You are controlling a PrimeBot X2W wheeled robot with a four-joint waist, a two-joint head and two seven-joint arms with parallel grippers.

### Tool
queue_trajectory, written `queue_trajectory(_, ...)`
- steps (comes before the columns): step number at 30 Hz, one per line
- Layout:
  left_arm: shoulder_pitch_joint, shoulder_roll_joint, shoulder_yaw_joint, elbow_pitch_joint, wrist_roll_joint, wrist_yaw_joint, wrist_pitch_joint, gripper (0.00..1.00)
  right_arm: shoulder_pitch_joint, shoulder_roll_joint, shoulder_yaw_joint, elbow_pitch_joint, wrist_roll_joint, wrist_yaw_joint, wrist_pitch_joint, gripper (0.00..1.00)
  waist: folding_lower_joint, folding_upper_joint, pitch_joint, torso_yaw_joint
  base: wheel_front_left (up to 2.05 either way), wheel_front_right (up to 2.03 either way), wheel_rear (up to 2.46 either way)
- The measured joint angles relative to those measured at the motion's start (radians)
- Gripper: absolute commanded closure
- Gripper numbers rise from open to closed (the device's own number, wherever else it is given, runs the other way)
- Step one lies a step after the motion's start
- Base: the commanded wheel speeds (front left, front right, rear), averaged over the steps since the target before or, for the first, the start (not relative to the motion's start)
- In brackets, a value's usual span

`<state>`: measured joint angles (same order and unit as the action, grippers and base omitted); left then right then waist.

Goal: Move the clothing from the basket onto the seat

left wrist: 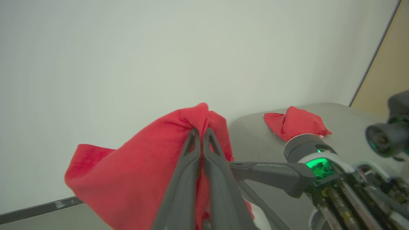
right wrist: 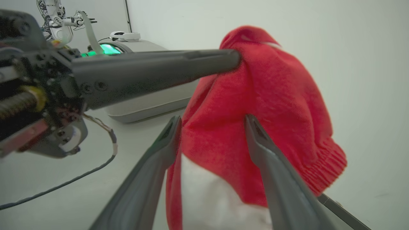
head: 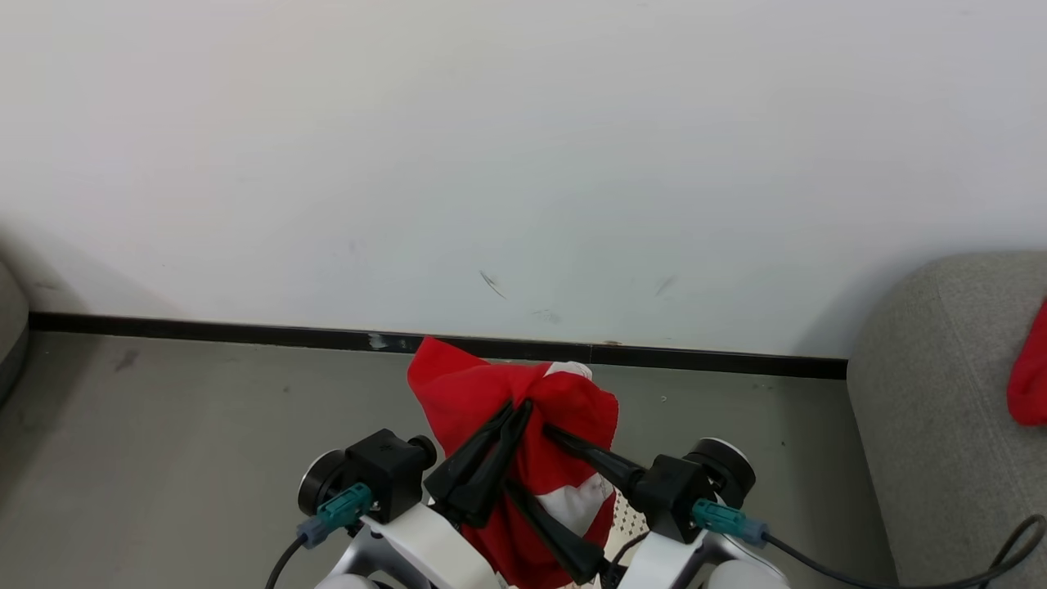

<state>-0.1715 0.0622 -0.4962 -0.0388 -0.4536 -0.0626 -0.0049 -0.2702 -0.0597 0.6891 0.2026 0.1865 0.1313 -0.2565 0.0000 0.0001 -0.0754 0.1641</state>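
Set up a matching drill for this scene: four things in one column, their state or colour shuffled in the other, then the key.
1 left gripper
2 right gripper
3 sofa
4 skirting board

A grey, loose red garment lying on it
B open, fingers astride the held garment
C black
D shut on the held garment

Pairs: 1-D, 2-B, 3-A, 4-C

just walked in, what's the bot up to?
The left pincer is shut on a red garment and holds it up in the air. The right pincer is open, its fingers on either side of the hanging cloth without clamping it. A second red garment already lies on the grey sofa to the robot's right. So one piece is on the seat and this one is mid-transfer.
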Motion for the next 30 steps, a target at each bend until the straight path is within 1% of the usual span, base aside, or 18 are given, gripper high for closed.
queue_trajectory(2,0.0,0.0,-0.005,-0.022,0.0,0.0,0.006,1.0,0.0,0.0,-0.007,0.0,-0.003,0.0,0.0,0.0,0.0,0.0,0.0,0.0,0.0,0.0,0.0)
queue_trajectory(3,0.0,0.0,-0.006,-0.03,0.0,0.0,0.015,1.0,0.0,0.0,-0.01,0.001,-0.006,0.0,0.0,0.55,0.0,0.0,0.001,0.0,0.0,0.0,0.0)
queue_trajectory(4,0.0,0.0,-0.007,-0.037,0.0,0.004,0.02,1.0,0.0,0.0,-0.013,0.001,-0.012,0.0,0.0,0.71,0.0,0.0,0.001,0.0,0.0,0.0,0.0)
queue_trajectory(5,0.001,0.0,-0.008,-0.043,0.0,0.007,0.023,1.0,0.0,0.0,-0.018,0.001,-0.015,0.0,0.0,1.0,0.0,0.0,0.002,-0.001,0.0,0.0,0.0)
queue_trajectory(12,0.021,0.0,-0.009,-0.076,-0.003,0.021,0.041,1.0,0.0,0.0,-0.045,0.0,-0.014,0.0,0.0,1.0,0.0,0.0,0.005,-0.006,0.0,0.0,0.0)
queue_trajectory(17,0.035,0.0,0.001,-0.093,-0.003,0.034,0.048,1.0,0.001,0.0,-0.103,-0.011,-0.014,0.0,0.0,1.0,0.0,0.0,0.008,-0.016,0.0,0.0,0.0)
queue_trajectory(19,0.045,0.0,0.003,-0.096,-0.003,0.043,0.049,0.71,0.005,0.0,-0.129,-0.016,-0.014,0.001,0.0,1.0,0.0,0.0,0.009,-0.021,0.0,0.0,0.0)
queue_trajectory(21,0.052,0.002,0.006,-0.099,-0.003,0.052,0.049,0.53,0.014,0.003,-0.152,-0.025,-0.021,0.001,0.0,1.0,0.0,0.0,0.011,-0.027,0.0,0.0,0.0)
queue_trajectory(22,0.054,0.002,0.007,-0.1,-0.003,0.052,0.054,0.43,0.019,0.004,-0.162,-0.028,-0.025,0.001,0.0,1.0,0.0,0.0,0.012,-0.031,0.0,0.0,0.0)
queue_trajectory(24,0.057,0.002,0.007,-0.101,-0.003,0.052,0.057,0.15,0.024,0.006,-0.171,-0.03,-0.029,0.002,0.0,1.0,0.0,0.0,0.013,-0.034,0.0,0.0,0.0)
queue_trajectory(26,0.061,0.002,0.005,-0.102,-0.003,0.052,0.057,0.02,0.03,0.01,-0.188,-0.033,-0.041,0.002,0.0,1.0,0.0,0.0,0.015,-0.043,0.0,0.0,0.0)
queue_trajectory(27,0.062,0.002,0.003,-0.102,-0.003,0.052,0.058,0.0,0.033,0.012,-0.194,-0.035,-0.048,0.002,0.0,1.0,0.0,0.0,0.015,-0.047,0.0,0.0,0.0)
queue_trajectory(30,0.066,0.01,0.0,-0.104,-0.001,0.052,0.058,0.0,0.045,0.013,-0.228,-0.037,-0.055,0.001,0.0,1.0,0.0,0.0,0.019,-0.061,0.0,0.0,0.0)
